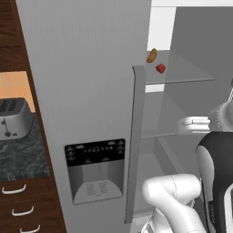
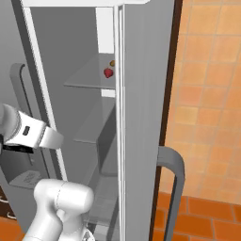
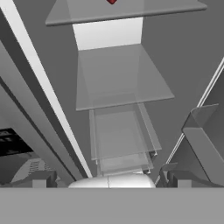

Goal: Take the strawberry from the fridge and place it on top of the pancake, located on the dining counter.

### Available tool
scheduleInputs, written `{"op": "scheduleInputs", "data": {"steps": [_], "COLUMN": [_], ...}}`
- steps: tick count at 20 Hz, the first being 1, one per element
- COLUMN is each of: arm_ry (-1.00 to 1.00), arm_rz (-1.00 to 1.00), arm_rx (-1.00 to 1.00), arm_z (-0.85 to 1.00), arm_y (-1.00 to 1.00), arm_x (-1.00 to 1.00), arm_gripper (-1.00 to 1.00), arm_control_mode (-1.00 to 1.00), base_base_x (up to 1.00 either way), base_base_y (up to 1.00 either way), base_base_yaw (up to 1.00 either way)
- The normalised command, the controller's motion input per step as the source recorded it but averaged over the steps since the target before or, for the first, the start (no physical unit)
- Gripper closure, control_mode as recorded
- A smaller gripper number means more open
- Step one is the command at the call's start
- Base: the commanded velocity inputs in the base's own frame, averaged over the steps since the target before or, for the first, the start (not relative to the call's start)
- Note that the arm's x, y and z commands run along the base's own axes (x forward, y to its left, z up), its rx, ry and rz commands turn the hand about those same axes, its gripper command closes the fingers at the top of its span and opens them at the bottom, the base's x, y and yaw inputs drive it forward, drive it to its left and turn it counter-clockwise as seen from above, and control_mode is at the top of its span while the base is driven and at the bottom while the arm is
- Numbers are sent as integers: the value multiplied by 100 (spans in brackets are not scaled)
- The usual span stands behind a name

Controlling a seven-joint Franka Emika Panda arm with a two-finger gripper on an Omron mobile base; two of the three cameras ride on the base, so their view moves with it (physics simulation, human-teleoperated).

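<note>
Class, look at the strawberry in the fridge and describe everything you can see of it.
The strawberry is a tiny, bright red, rounded fruit, matte in look. It rests on the upper clear glass shelf inside the open fridge, near the shelf's front edge. A small orange-brown food item lies close behind it, apart. Nothing grips it.

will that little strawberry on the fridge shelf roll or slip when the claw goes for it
Probably. The strawberry looks small and rounded, so a nudge from one finger may roll it across the smooth glass shelf. It seems far narrower than the wide-open claw, so it is likely light and easy to knock toward the orange-brown item beside it. Being soft fruit, it may bruise under a hard squeeze.
</note>
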Motion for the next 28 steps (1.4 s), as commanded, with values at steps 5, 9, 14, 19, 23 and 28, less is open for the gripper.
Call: {"op": "scheduleInputs", "data": {"steps": [5,9,14,19,23,28], "arm_ry": [2,1,1,-1,-2,0], "arm_rz": [0,0,3,2,3,4], "arm_rx": [0,0,0,0,0,0], "arm_z": [8,80,40,9,11,4], "arm_y": [0,0,-16,-27,-15,-8], "arm_x": [19,22,21,57,60,73], "arm_gripper": [-100,-100,-100,-100,-100,-100], "arm_control_mode": [-100,-100,-100,-100,-100,-100], "base_base_x": [80,0,0,0,0,0], "base_base_y": [0,0,0,0,0,0], "base_base_yaw": [0,0,0,0,0,0]}}
